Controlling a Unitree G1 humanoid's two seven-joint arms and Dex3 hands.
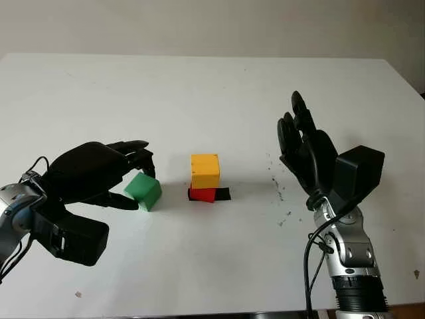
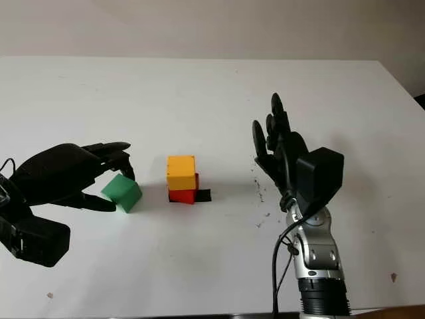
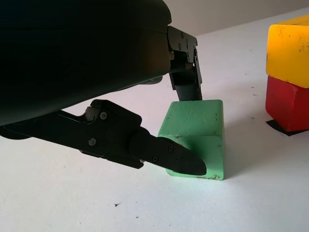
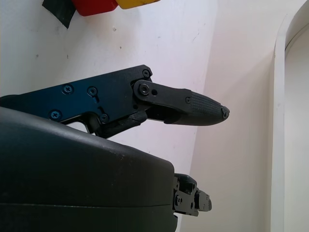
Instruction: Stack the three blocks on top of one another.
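A green block (image 1: 143, 190) sits tilted on the white table (image 1: 219, 100), just left of centre. My left hand (image 1: 137, 186) is closed around it: the fingers (image 3: 186, 84) press its upper far edge and the thumb (image 3: 169, 157) lies against its near face. To its right a yellow block (image 1: 205, 171) stands on a red block (image 1: 202, 194), which sits on a black tape mark (image 1: 222, 193). My right hand (image 1: 302, 143) is open, held upright above the table to the right of that stack, holding nothing.
Small dark specks (image 1: 279, 189) dot the table between the stack and the right hand. The table's far edge (image 1: 199, 56) meets a pale wall. A cable (image 1: 312, 266) hangs beside the right forearm.
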